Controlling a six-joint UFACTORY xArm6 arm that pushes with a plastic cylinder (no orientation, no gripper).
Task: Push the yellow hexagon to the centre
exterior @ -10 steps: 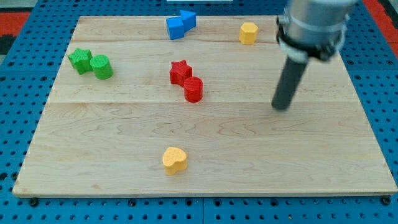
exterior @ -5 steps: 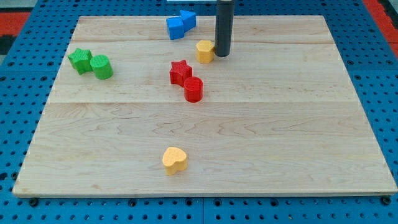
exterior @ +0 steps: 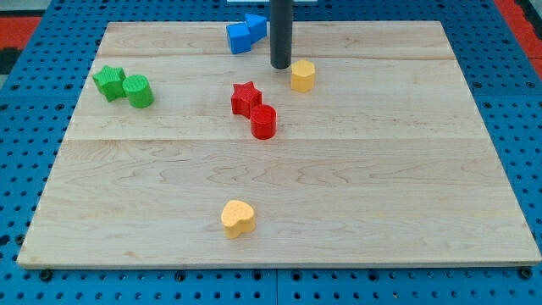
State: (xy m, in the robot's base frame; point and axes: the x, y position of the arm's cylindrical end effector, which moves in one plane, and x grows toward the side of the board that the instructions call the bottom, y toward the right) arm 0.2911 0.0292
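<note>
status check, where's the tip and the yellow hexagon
My tip just to the view's left of the yellow hexagon, near the top. Hexagon short of centre. Red star and red cylinder sit close on its lower left.

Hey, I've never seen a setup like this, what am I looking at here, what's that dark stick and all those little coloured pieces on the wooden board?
This is one camera looking down at an angle onto a wooden board resting on a blue pegboard. The dark stick is the end of a robot arm. It has no fingers and holds nothing; it only slides its lower end, my tip, along the board to push blocks.

The blocks are small plastic shapes. The yellow hexagon, the one to be pushed to the centre, sits just to the view's right of my tip; I cannot tell whether they touch. Near the middle are a red star and a red cylinder. At the view's left are a green star and a green cylinder. At the top are two blue blocks, and near the bottom a yellow heart.
</note>
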